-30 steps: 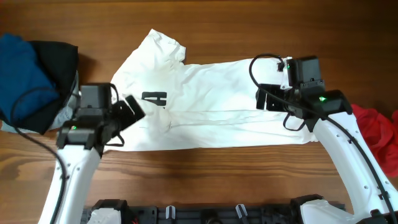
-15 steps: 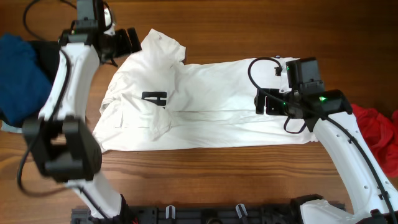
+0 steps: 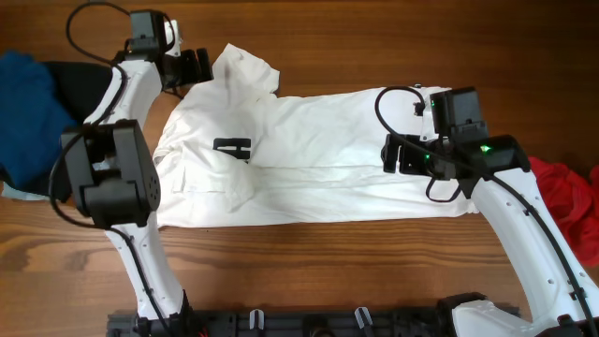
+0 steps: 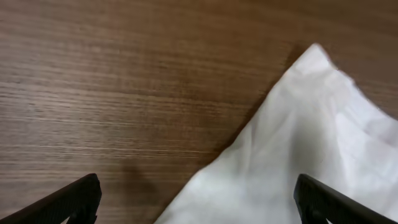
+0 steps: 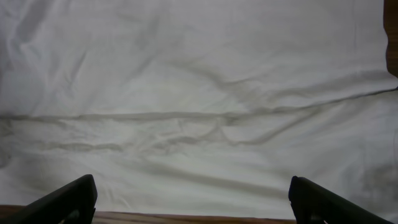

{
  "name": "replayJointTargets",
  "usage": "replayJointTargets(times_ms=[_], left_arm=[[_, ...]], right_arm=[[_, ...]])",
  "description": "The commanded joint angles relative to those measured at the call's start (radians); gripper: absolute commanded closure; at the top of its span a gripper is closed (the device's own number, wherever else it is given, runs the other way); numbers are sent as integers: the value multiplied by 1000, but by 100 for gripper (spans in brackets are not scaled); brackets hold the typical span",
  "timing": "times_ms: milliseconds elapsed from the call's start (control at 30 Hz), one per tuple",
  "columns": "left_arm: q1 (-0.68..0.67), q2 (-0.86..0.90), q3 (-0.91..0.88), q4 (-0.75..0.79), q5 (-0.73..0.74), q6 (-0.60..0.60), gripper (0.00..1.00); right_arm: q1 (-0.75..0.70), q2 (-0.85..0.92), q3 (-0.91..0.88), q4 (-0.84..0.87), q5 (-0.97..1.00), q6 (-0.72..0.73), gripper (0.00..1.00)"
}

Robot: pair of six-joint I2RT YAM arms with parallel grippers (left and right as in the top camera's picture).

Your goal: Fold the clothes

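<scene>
The white T-shirt (image 3: 328,159) lies spread across the table's middle, folded lengthwise, its black lettering (image 3: 232,148) near the left end. My left gripper (image 3: 200,64) is at the far left, just beside the upper sleeve (image 3: 245,67). In the left wrist view it is open (image 4: 199,202), with the sleeve's white corner (image 4: 311,124) ahead on bare wood. My right gripper (image 3: 391,154) hovers open over the shirt's right part. The right wrist view is filled with wrinkled white cloth (image 5: 199,93) between the spread fingers (image 5: 68,202). A red garment (image 3: 573,201) lies at the right edge.
A blue garment (image 3: 26,103) and a black one (image 3: 86,84) are piled at the left edge, close behind the left arm. The wooden table (image 3: 374,37) shows along the far side and along the front below the shirt's hem.
The left arm has swung from the near-left side of the shirt up to the far-left corner by the sleeve. The right arm has barely moved. Both grippers stayed open.
</scene>
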Motion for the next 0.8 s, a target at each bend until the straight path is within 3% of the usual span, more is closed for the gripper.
replayJointTargets(times_ms=[0, 200, 267, 367, 567, 633, 667, 767], left_arm=[[-10, 61, 19, 3, 16, 27, 0], [-47, 105, 17, -69, 15, 31, 1], [-60, 107, 17, -111, 15, 31, 8], [-65, 107, 17, -174, 15, 30, 30], [-65, 107, 17, -252, 14, 30, 56], [-65, 107, 17, -264, 13, 30, 71], [-65, 107, 17, -269, 11, 30, 84], [-63, 107, 17, -272, 11, 18, 93]], right_arm=[[2, 0, -2, -5, -16, 17, 0], [2, 0, -2, -5, -16, 43, 0], [2, 0, -2, -4, -16, 43, 0], [2, 0, -2, -4, -16, 42, 0], [2, 0, -2, -6, -16, 42, 0], [2, 0, -2, -6, -16, 43, 0], [2, 0, -2, -5, -16, 43, 0], [1, 0, -2, 0, -15, 43, 0]])
